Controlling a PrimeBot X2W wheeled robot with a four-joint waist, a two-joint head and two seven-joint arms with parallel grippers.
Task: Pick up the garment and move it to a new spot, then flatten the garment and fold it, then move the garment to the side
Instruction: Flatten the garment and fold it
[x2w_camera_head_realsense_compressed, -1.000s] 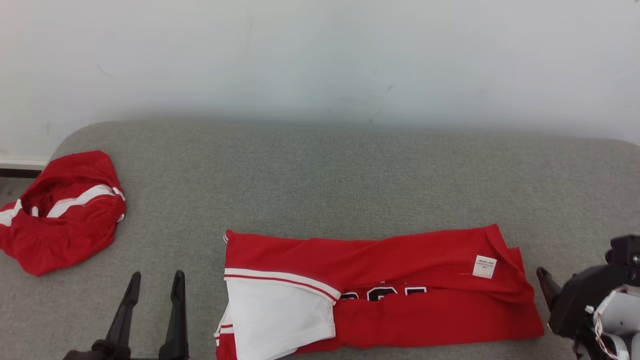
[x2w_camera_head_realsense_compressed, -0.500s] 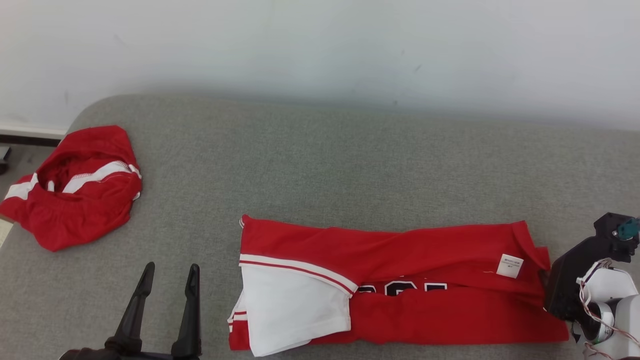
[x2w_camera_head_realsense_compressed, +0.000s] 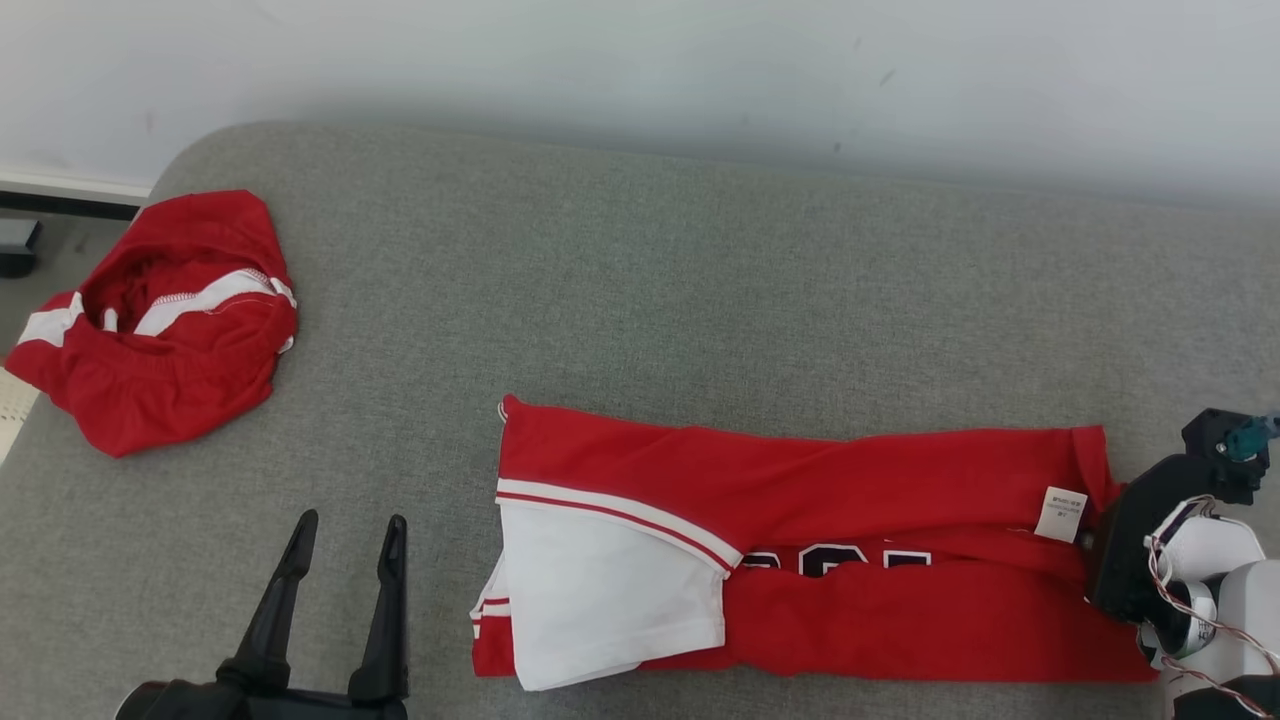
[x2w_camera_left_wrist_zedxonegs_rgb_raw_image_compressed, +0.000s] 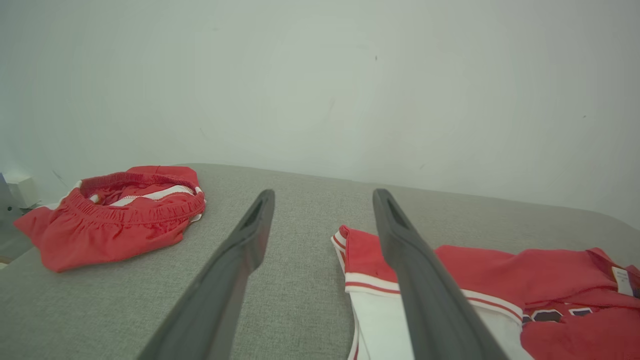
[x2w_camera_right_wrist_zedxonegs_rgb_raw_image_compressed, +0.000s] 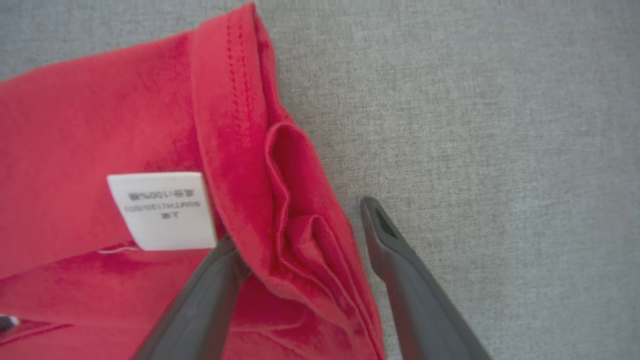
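Cushion (x2w_camera_head_realsense_compressed: 720, 290), grey woven cloth with rounded corners, carries the jersey. Wall (x2w_camera_head_realsense_compressed: 640, 60), pale, rises well beyond the jersey's far edge.

Jersey (x2w_camera_head_realsense_compressed: 850, 480), red, lies flat as a long band folded lengthwise, its long axis running left to right. White panel (x2w_camera_head_realsense_compressed: 610, 590) with red-and-white trim sits at its left end. The tops of black lettering (x2w_camera_head_realsense_compressed: 835, 558) peek out of the fold at mid-length (not readable).

Shorts (x2w_camera_head_realsense_compressed: 170, 330), red with a white stripe, are bunched in a heap well to the left of the jersey and farther back, with the waistband opening facing up.

Left gripper (x2w_camera_head_realsense_compressed: 350, 523) is near the jersey's left end, on its left side and apart from it. Its fingers are spread with nothing between them.

Right gripper (x2w_camera_right_wrist_zedxonegs_rgb_raw_image_compressed: 300, 225) is at the jersey's right end. Its fingers are spread and straddle the hem. One finger (x2w_camera_right_wrist_zedxonegs_rgb_raw_image_compressed: 400, 280) lies just outside the jersey's right edge, and the tip of the other is tucked under a flap of red cloth. Puckered folds of hem sit in the gap, which is wide (no clamping seen).

Label (x2w_camera_right_wrist_zedxonegs_rgb_raw_image_compressed: 160, 210), white with small print, is sewn to the jersey near its right end, just beside the covered finger.
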